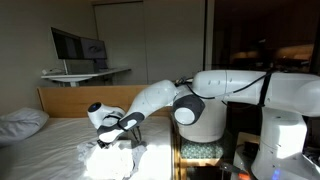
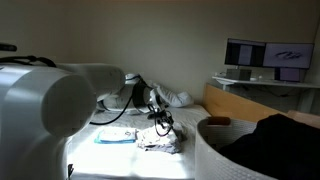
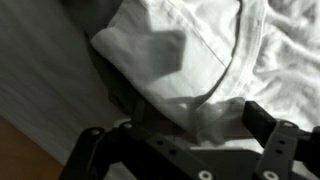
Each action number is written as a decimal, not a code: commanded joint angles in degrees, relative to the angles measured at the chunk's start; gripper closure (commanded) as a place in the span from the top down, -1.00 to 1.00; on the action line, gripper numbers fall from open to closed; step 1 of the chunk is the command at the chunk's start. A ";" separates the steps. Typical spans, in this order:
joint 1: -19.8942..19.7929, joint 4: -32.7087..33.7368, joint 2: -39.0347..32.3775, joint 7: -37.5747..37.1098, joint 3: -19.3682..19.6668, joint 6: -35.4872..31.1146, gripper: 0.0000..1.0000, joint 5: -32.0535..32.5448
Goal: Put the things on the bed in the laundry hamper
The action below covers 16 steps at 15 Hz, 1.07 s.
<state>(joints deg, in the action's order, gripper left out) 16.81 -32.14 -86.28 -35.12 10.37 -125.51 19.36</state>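
A crumpled white garment (image 1: 108,157) lies on the bed (image 1: 50,150). It also shows in an exterior view (image 2: 160,141) and fills the wrist view (image 3: 200,50). A flat pale blue item (image 2: 115,136) lies beside it. My gripper (image 1: 120,130) is lowered onto the white garment, also visible in an exterior view (image 2: 160,124). In the wrist view the gripper (image 3: 195,118) is open, with a fold of the white cloth between its two dark fingers. The white laundry hamper (image 2: 208,140) stands beside the bed and holds dark clothing.
A white pillow (image 1: 22,122) lies at the head of the bed, against a wooden headboard (image 1: 85,99). A desk with monitors (image 1: 78,47) stands behind it. The robot's base (image 1: 285,120) is beside the bed.
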 commanded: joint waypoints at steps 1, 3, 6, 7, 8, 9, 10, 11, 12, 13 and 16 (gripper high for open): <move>3.68 -1.66 -0.04 -0.74 1.20 1.11 1.00 0.17; 5.00 -1.51 -0.11 -0.35 0.93 1.77 1.00 0.00; 7.13 -1.24 -0.04 0.13 0.78 3.94 1.00 -0.15; 7.53 -1.10 -0.01 0.34 0.73 4.80 1.00 -0.18; 7.82 -1.15 0.00 0.42 0.69 5.18 1.00 -0.15; 7.90 -0.90 0.01 0.66 0.36 6.36 1.00 -0.49; 7.80 -0.98 0.01 0.92 -0.14 6.62 1.00 -0.86; 7.07 -1.04 0.02 1.69 -0.52 6.55 1.00 -1.14; 4.88 -2.19 0.02 2.09 -1.40 4.04 1.00 -1.99; 4.10 -2.66 0.02 2.62 -2.32 1.81 1.00 -2.74; 1.93 -2.42 2.58 6.08 -7.06 -0.91 1.00 -6.30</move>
<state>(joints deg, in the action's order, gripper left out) 20.92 -34.48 -86.29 -33.84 7.86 -124.51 16.37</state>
